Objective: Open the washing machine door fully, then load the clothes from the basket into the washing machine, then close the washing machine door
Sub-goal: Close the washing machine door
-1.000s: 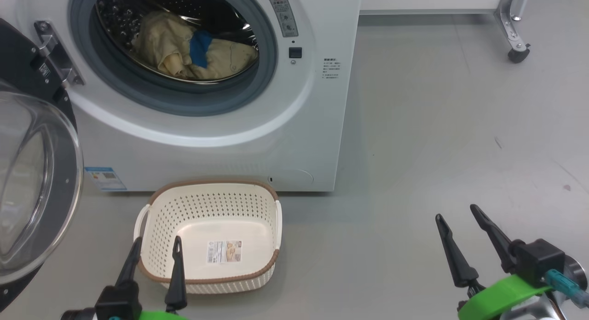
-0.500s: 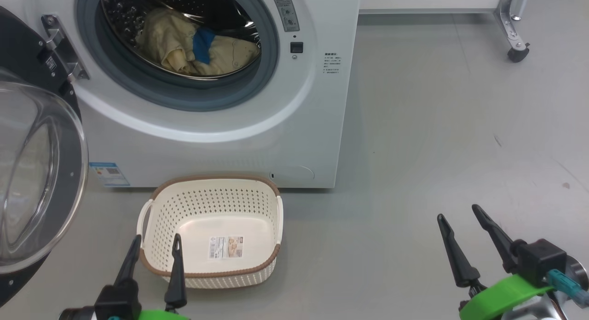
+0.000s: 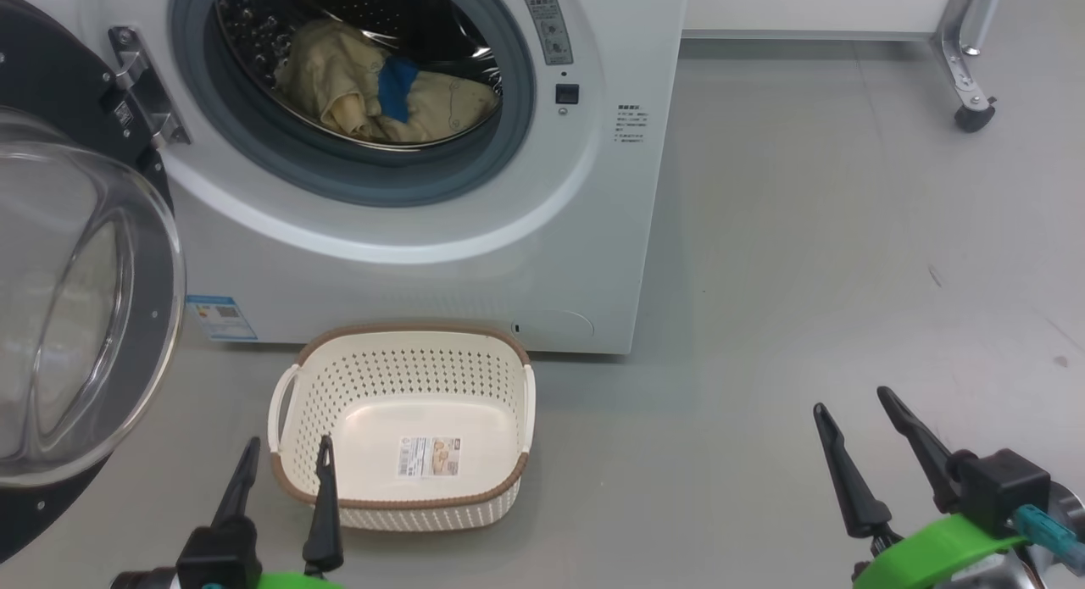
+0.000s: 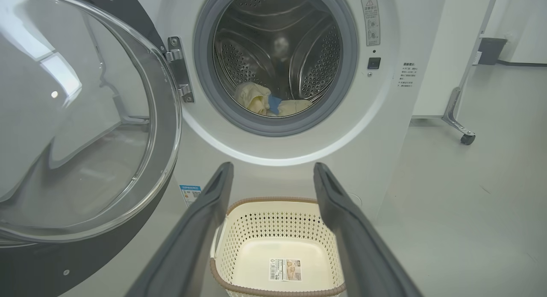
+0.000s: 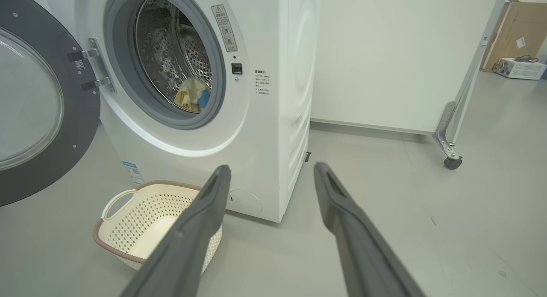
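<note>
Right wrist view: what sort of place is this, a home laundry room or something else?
Probably a lab or test space, not a home: the washing machine stands on a bare grey floor beside a white partition on a castor, with a cardboard box behind.

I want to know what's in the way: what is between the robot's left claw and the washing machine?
The empty basket sits between the left claw and the washing machine, as the left wrist view shows.

grey floor (image 3: 805, 258) fills the right side; a metal leg (image 3: 956, 68) on a black caster (image 3: 975, 117) stands upper right; a cardboard box (image 5: 523, 27) sits far upper right.
</note>
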Available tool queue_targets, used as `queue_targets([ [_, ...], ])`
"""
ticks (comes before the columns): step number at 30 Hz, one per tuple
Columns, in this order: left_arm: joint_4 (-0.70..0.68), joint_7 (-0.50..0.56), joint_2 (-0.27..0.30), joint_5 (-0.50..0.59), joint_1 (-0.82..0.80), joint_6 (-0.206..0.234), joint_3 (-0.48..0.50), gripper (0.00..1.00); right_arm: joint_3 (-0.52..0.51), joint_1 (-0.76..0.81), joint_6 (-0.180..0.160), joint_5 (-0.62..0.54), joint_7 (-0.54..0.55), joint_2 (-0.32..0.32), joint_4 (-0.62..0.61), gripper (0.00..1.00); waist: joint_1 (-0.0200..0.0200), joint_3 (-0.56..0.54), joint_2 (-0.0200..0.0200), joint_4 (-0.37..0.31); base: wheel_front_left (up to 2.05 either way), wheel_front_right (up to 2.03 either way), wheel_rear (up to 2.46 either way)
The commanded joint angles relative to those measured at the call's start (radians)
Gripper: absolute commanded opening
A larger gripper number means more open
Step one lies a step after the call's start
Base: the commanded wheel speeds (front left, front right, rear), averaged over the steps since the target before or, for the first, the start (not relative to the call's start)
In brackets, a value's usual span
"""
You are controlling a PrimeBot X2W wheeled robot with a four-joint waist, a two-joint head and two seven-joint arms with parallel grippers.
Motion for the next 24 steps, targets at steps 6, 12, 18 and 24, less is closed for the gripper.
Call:
queue_targets([
  [6, -0.025, -0.007, 0.012, 0.014, -0.04, 0.043, 0.034, 1.0, 0.008, -0.019, -0.003, 0.007, -0.005, -0.011, -0.032, 1.0, 0.0, -0.002, 0.0, 0.051, 0.0, 0.0, 0.0],
  [12, -0.028, -0.007, 0.014, 0.013, -0.039, 0.047, 0.033, 1.0, 0.012, -0.019, -0.003, 0.008, -0.008, -0.011, -0.033, 1.0, 0.0, -0.001, 0.0, 0.116, 0.0, 0.0, 0.0],
  [18, -0.032, -0.007, 0.013, 0.016, -0.048, 0.048, 0.03, 1.0, 0.021, -0.025, -0.003, 0.011, -0.008, -0.011, -0.04, 1.0, 0.0, 0.003, 0.0, 0.206, 0.0, 0.0, 0.0],
  [24, -0.034, -0.007, 0.008, 0.014, -0.053, 0.048, 0.03, 1.0, 0.03, -0.027, -0.003, 0.013, -0.009, -0.011, -0.039, 1.0, 0.0, 0.005, 0.0, 0.273, 0.0, 0.0, 0.0],
])
